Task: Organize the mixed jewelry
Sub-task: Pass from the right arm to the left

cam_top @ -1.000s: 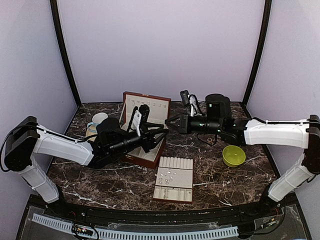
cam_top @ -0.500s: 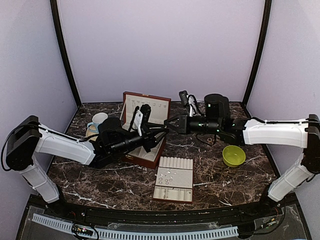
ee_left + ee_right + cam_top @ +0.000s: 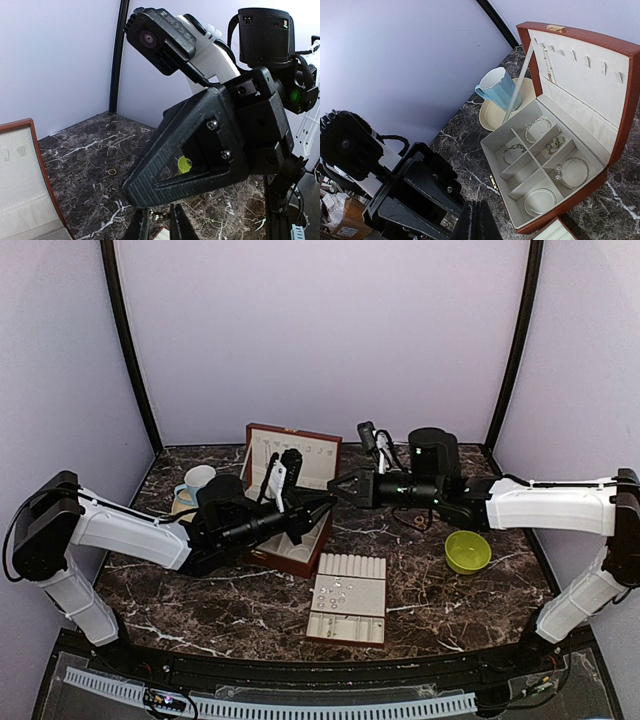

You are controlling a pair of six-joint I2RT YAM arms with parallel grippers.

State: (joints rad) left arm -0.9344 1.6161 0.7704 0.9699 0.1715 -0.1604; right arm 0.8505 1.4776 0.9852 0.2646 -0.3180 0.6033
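Operator: So, how do my fingers stand?

Adviser: Your right gripper (image 3: 477, 220) has its fingers pressed together. I cannot tell whether a tiny piece is nipped at the tips. Your left gripper (image 3: 159, 224) faces it tip to tip, with its fingers a narrow gap apart and a small silvery piece visible between them.

Operator: And the jewelry?

Adviser: Most of it is below and beyond your right fingertips. Silvery hoop bracelets (image 3: 538, 129) lie in the compartments of the open reddish-brown cream-lined box (image 3: 560, 212). A few small silvery pieces (image 3: 337, 590) sit on the flat cream slotted ring tray (image 3: 350, 565), nearer to you than both tips.

Operator: What makes this step go well?

Adviser: It looks like a hand-over in the air. Line your left fingers square on the right tips and close gently. Open the right only once the left grip is sure. Hold the meeting over the box, so a slip falls inside rather than onto the dark marble table (image 3: 450, 600).
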